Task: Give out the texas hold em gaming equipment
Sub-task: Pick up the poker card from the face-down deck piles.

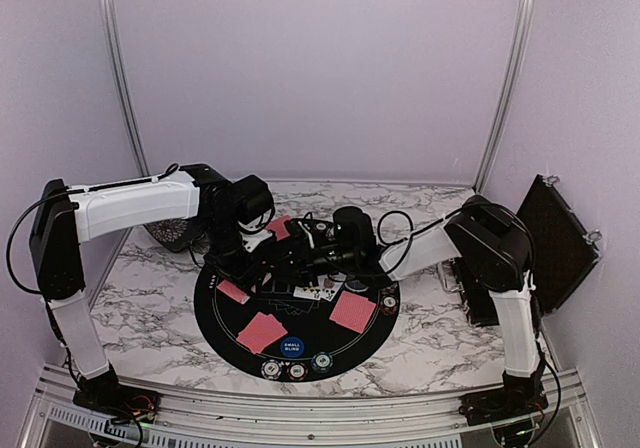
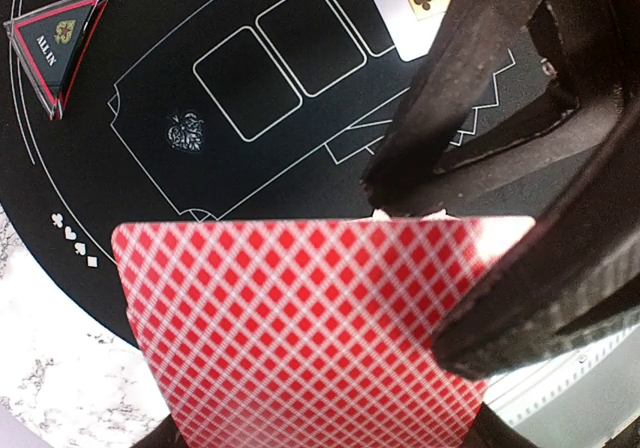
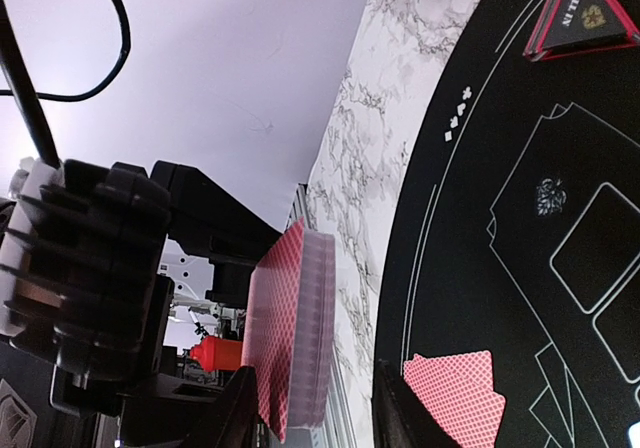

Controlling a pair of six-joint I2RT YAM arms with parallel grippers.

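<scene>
Between the two arms, above the round black mat point(image 1: 225, 343), a deck of red-backed playing cards point(image 2: 300, 328) is held up, and my left gripper point(image 2: 325, 433) is shut on its near end. My right gripper point(image 3: 310, 408) straddles the same deck point(image 3: 295, 338), open; one finger lies against the red back and the other stands apart. Its black fingers point(image 2: 470, 118) show over the deck's far corner. Dealt red-backed cards point(image 1: 262, 330) lie on the mat, with another pair point(image 1: 352, 310) to the right. The black triangular marker point(image 2: 58, 43) sits near the mat's rim.
Three striped chips point(image 1: 297, 371) and a blue button point(image 1: 291, 346) sit at the mat's near edge, and one chip point(image 1: 389, 303) at its right. Face-up cards point(image 1: 310, 293) lie mid-mat. The black chip case point(image 1: 555, 228) leans at the right wall. A dark object point(image 1: 170, 233) sits back left.
</scene>
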